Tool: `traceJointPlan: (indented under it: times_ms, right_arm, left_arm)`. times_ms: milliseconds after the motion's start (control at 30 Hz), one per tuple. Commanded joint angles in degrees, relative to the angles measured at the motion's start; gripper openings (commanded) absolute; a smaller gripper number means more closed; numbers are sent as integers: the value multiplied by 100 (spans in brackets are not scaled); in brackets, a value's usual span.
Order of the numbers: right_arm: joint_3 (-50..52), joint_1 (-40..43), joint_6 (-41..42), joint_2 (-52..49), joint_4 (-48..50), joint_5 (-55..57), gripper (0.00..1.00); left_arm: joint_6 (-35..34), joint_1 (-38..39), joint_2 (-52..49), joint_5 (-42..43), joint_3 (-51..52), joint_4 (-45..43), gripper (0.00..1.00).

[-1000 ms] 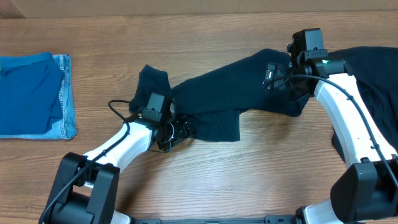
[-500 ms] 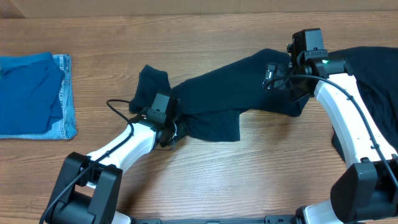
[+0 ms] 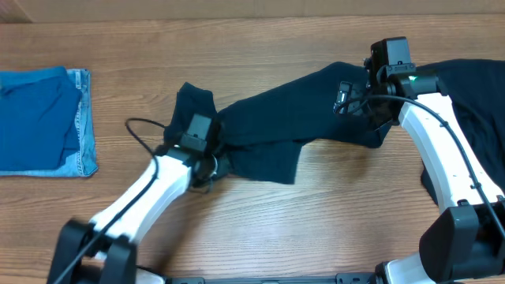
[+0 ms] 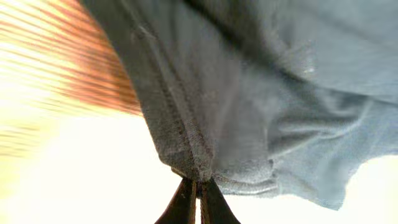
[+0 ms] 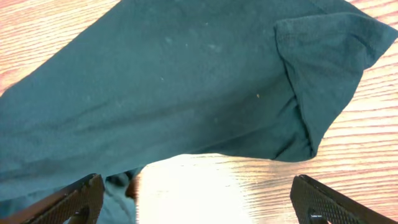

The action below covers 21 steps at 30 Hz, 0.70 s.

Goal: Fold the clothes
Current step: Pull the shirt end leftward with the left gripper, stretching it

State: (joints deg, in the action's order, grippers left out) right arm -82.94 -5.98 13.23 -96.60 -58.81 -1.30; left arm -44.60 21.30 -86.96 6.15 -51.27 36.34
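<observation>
The dark shirt [image 3: 316,102] is sprawled across the middle of the table [image 3: 260,39], stretching from the left arm up to the right one. The left gripper [image 4: 197,190] has its jaws pinched tight on the shirt's stitched hem, and the cloth bunches up there. The right gripper [image 5: 196,190] sits over the shirt's other end with its jaws spread wide, gripping nothing. A folded blue stack [image 3: 43,118] lies well apart at the table's left edge.
</observation>
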Motion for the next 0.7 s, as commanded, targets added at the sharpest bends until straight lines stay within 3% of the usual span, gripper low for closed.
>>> traceJointPlan:
  times_ms: [0,233,667]
  right_arm:
    - [-105,26,4,114,-85,-22,100]
    - [-101,26,9,114,-695,315,100]
    - [564,105,50,-258,96,472,100]
  left_arm:
    - [761,-199,1049,-968,-590,514,4]
    - [1110,-874,2234,-1331,-741,1119,4]
    - [1637,-1998,2323,-1626,-739,1440,4]
